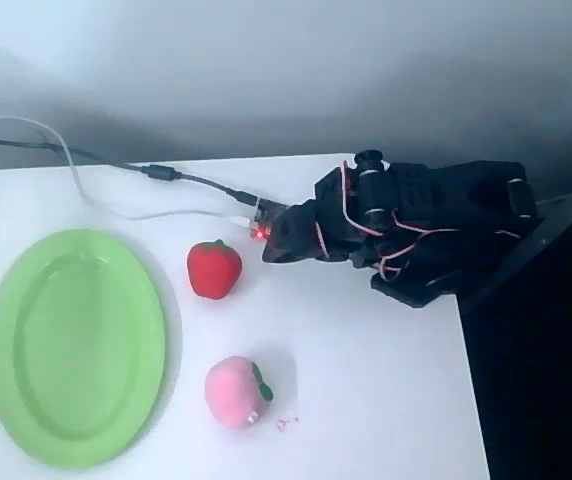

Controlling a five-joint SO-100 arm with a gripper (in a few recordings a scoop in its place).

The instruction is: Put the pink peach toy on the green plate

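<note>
Peach toy point(234, 391) sits on the table right of the green plate point(26, 300), looks soft and light, so squeezing across its middle should work. Can't tell if the gripper point(278, 243) is parted.

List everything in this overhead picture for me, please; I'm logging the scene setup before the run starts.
green plate: one, light green, oval, left side of the table, nothing on it
pink peach toy: one, pink with a green leaf, on the table right of the plate
strawberry toy: one, red with a green top, above the peach
cables: dark and white, running from upper left to the arm
table: one, white
arm: one, black, folded at the table's right edge
gripper: one, black, pointing at the strawberry; open or shut unclear
</note>
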